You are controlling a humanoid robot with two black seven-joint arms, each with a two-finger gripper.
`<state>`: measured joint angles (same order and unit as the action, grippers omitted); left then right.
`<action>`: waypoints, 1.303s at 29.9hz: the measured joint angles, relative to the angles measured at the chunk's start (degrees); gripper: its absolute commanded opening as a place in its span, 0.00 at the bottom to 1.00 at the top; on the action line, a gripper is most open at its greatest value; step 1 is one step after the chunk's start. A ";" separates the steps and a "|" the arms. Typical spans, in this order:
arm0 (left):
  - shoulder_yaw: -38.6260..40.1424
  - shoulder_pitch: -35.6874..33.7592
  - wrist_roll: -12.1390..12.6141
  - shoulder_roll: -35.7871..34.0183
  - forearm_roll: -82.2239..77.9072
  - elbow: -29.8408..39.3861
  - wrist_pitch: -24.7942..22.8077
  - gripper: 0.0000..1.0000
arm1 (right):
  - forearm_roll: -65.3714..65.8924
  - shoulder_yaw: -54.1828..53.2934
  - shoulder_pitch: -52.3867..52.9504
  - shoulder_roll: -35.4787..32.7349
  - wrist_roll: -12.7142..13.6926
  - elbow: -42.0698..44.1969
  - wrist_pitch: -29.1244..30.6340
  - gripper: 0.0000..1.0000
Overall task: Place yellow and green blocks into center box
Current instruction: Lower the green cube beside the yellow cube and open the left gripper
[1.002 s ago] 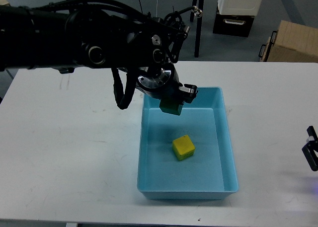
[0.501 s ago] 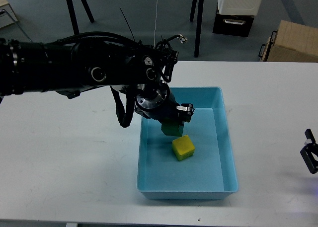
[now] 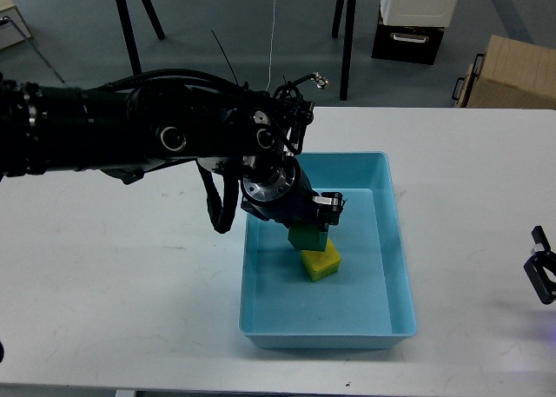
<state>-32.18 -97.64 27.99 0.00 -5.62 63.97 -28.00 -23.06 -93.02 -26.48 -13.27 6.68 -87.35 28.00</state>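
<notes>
White table (image 3: 113, 301) fills most of the head view; grey floor beyond it.

Nearest edge: the blue box (image 3: 400, 275) sits on the table, right of centre, its front wall close to the table's near edge. Open top, pale blue floor visible.

Far right, low: the right gripper (image 3: 542, 275) shows only as a small dark part at the frame edge, over the table, well apart from the box. Fingers cannot be told apart; whether they are parted or closed cannot be told.

Inside the box, centre-left: the yellow block (image 3: 322, 263) rests on the box floor. Directly on or just above its back top edge sits the green block (image 3: 307, 237); contact between the two cannot be confirmed from this angle.

The left gripper (image 3: 309, 227) reaches down into the box from the left, its fingers closed around the green block. One finger (image 3: 330, 203) shows to the block's right, dark with a pale marking; the opposite finger is hidden behind the wrist. The block hangs below the metallic wrist ring (image 3: 268, 188), between the fingers.

Further back: the left arm (image 3: 130, 141) spans the left half of the table, black, with cables looped along it.

Beyond the table: black stand legs (image 3: 346, 41), a dark crate with a white container (image 3: 417, 2) on it, and a wooden cabinet (image 3: 508, 76) at far right.
</notes>
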 measured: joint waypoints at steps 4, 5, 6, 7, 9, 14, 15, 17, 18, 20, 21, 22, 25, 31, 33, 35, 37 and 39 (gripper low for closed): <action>0.12 0.24 0.00 0.00 0.01 -0.32 0.00 0.71 | 0.03 0.01 -0.05 -0.06 0.00 0.07 0.00 0.99; 0.40 0.24 0.01 0.00 0.04 -0.49 0.00 0.73 | 0.03 0.01 -0.06 -0.08 0.00 0.07 0.00 0.99; 0.90 0.25 0.01 0.00 0.07 -0.70 0.00 0.74 | 0.03 0.01 -0.06 -0.08 0.00 0.07 0.00 0.99; 1.44 0.25 0.01 0.00 0.08 -1.06 0.00 0.76 | 0.04 0.01 -0.06 -0.08 0.00 0.07 0.00 0.99; 2.43 0.25 0.01 0.00 0.09 -2.22 0.00 0.79 | 0.04 0.00 -0.06 -0.09 0.00 0.07 0.00 0.99; 3.27 0.81 0.01 0.00 0.09 -4.71 0.00 0.86 | 0.93 -0.30 -0.06 -0.11 0.00 0.03 0.00 0.99; 3.27 1.23 0.01 0.00 0.09 -4.79 0.00 0.86 | 1.01 -0.35 -0.07 -0.16 0.00 0.01 0.00 0.99; 3.21 2.06 0.01 0.00 0.08 -4.92 0.00 0.85 | 1.06 -0.38 -0.19 -0.29 0.00 -0.01 0.00 0.99; 3.16 2.36 0.00 0.00 0.09 -4.94 0.00 0.83 | 1.07 -0.38 -0.31 -0.32 0.00 -0.01 0.00 0.99; 3.11 2.60 -0.12 0.00 0.08 -4.99 0.00 0.70 | 1.08 -0.38 -0.55 -0.34 0.00 -0.01 0.00 0.99; 3.10 2.65 -0.29 0.00 0.08 -4.97 0.00 0.60 | 1.08 -0.37 -0.61 -0.35 -0.01 -0.01 0.00 0.99; 3.09 2.66 -0.74 0.00 0.07 -4.86 0.00 0.43 | 1.08 -0.36 -0.64 -0.35 -0.01 -0.01 0.00 0.99; 3.08 2.58 -4.46 0.00 -0.27 -4.47 0.00 0.25 | 1.15 -0.27 -0.67 -0.35 -0.01 -0.02 0.00 0.99; 3.18 1.19 -7.09 0.00 -4.58 -4.26 0.00 0.00 | 1.17 -0.25 -0.64 -0.35 -0.01 -0.02 0.00 0.99; 3.53 1.05 -7.08 0.00 -6.33 -4.22 0.00 0.00 | 1.19 -0.30 -0.64 -0.35 -0.01 -0.02 0.00 0.99; 4.39 1.02 -7.06 0.00 -7.11 -4.21 0.00 0.04 | 1.26 -0.31 -0.72 -0.39 -0.03 -0.02 0.00 0.99; 5.41 1.00 -7.06 0.00 -7.30 -4.23 0.00 0.36 | 1.32 -0.37 -0.93 -0.43 -0.07 -0.02 0.00 0.99; 5.98 1.01 -7.08 0.00 -7.24 -4.44 0.00 0.83 | 1.34 -0.50 -1.17 -0.43 -0.09 -0.02 0.00 0.99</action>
<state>-26.20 -96.63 20.92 0.00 -12.86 59.53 -28.00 -21.72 -93.52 -27.65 -13.69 6.60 -87.37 28.00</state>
